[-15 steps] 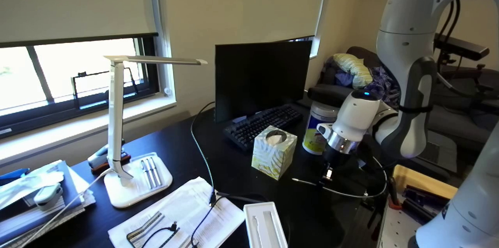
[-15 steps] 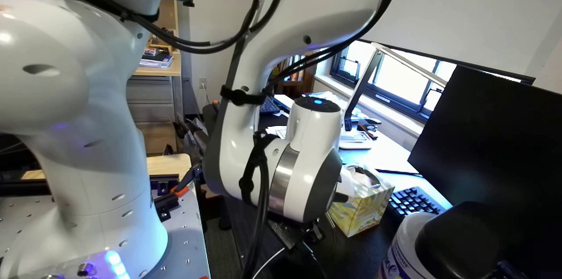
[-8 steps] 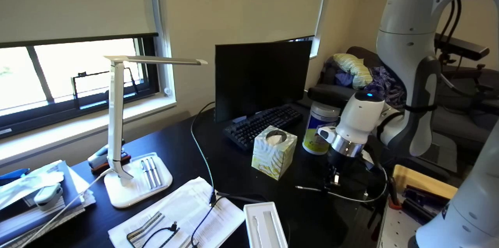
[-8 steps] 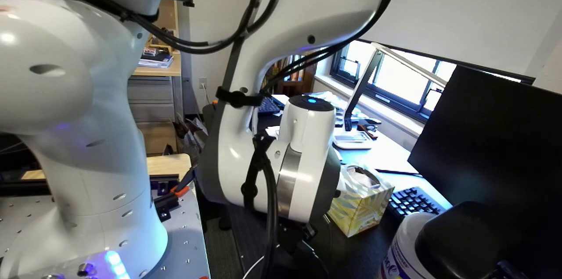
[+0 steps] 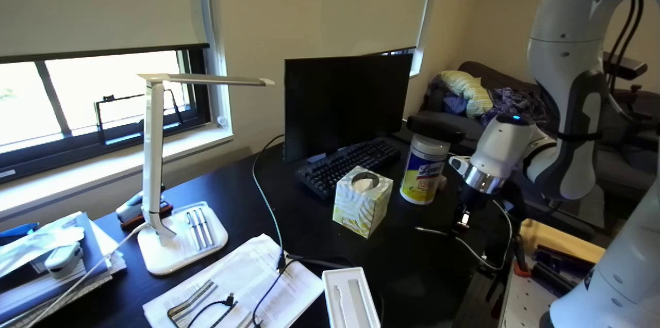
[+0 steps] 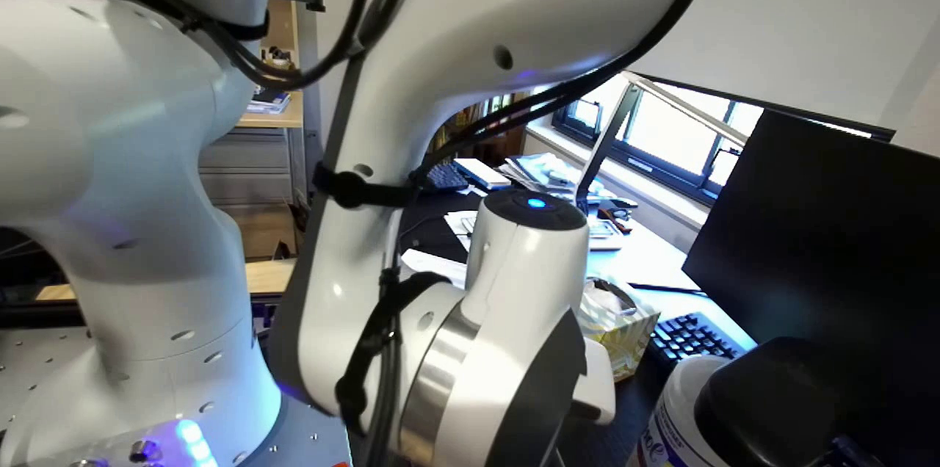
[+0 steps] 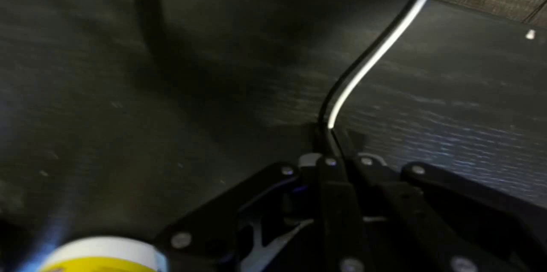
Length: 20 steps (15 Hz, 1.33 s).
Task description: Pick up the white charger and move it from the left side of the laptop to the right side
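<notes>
Charger cable (image 7: 384, 45), white, sticks out both sides of the gripper (image 7: 333, 136) clamped on it

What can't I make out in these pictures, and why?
One end of the white cable: cut off by the wrist view's top edge; in an exterior view, it seems lost behind the gripper.
What the pale thing is: in an exterior view, partly hidden behind the canister.
Print on the papers: in an exterior view, too small to read.

Gripper (image 5: 459, 229) and white cable end (image 5: 431, 230) sit farther right in exterior view; more canister (image 5: 424, 170) shows, right of centre. Wrist (image 6: 503, 349) sits higher in exterior view.
</notes>
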Each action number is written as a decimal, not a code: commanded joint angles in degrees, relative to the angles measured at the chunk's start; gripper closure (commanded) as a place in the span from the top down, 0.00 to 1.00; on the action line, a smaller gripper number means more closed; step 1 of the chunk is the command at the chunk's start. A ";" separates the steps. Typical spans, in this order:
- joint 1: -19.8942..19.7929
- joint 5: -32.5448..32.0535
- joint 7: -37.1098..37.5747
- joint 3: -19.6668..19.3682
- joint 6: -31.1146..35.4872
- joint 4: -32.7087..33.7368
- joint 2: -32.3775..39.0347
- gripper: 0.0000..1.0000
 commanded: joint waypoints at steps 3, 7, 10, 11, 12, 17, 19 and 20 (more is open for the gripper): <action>-21.42 2.17 0.94 5.56 0.00 0.99 0.16 0.00; -35.53 4.15 3.69 12.07 -0.05 2.86 0.78 0.00; -43.67 6.38 8.28 18.62 -0.05 3.82 0.87 0.00; -46.14 6.71 9.80 20.88 -0.05 3.73 0.45 0.00; -47.37 6.14 11.50 23.10 -0.05 4.25 0.57 0.00; -47.73 -0.61 19.20 33.09 -1.70 10.10 4.11 0.00; -47.98 -5.15 22.44 35.70 -3.84 12.41 8.11 0.00; -47.88 -6.38 22.67 36.01 -4.85 12.95 9.10 0.00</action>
